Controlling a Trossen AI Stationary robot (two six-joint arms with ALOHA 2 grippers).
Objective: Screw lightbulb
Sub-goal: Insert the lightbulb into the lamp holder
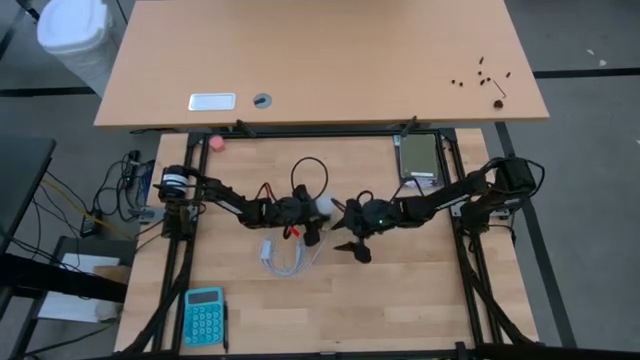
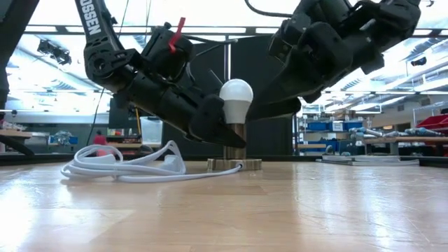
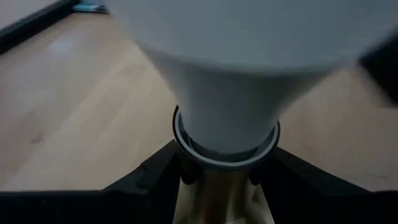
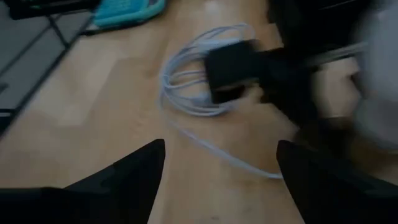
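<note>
we see the lightbulb (image 2: pixel 236 93) standing upright in the middle of the worktop (image 2: pixel 294 210), its base seated in the top of the silvery socket post, which stands on a round disc (image 2: pixel 234 164). the left gripper (image 2: pixel 225 134) has its fingers (image 3: pixel 158 171) closed around the socket post, just below its rim and below the bulb; the left wrist view shows a dark finger on each side of the collar. the right gripper (image 1: pixel 355 243) hangs beside the bulb with its fingers (image 4: pixel 134 168) spread wide and nothing between them, pointing down at bare wood and the coiled white cord (image 2: pixel 122 164).

in our judgement the chief risk is the socket disc. it is the foot of the post and only the left gripper holds it, so a twist of the bulb may spin the disc along with the bulb and the thread will not advance. the cord trails from the disc and could wind or drag as it turns.

a second risk is a cross-thread: if the left wrist tilts while the bulb turns, the base may bind. we cannot tell from these views how deep the thread sits.

third, the two arms crowd close together above the bulb, so a wide wrist roll could bring them into contact, and the grip on the smooth post might slip.
</note>
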